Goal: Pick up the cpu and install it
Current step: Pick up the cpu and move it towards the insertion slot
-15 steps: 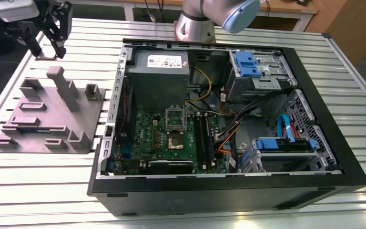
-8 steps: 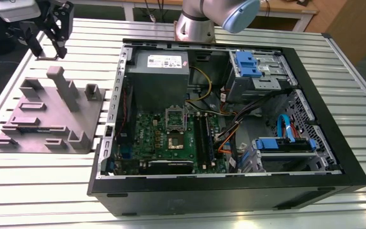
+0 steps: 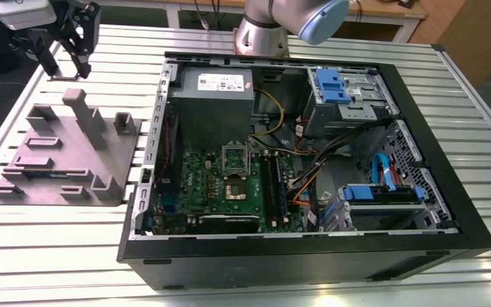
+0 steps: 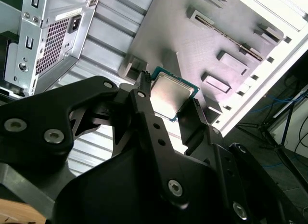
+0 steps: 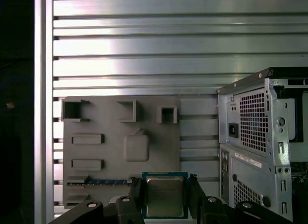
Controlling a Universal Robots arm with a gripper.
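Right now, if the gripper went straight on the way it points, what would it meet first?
Probably the grey tray, near its edge, or the slatted table beside it; depth is unclear. The gripper holds the cpu.

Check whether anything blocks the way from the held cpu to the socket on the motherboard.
Nothing visible covers the socket: its frame looks swung up and the case is open on top. The gripper, shut on the cpu, hangs outside the case, so only the case's side wall stands between them.
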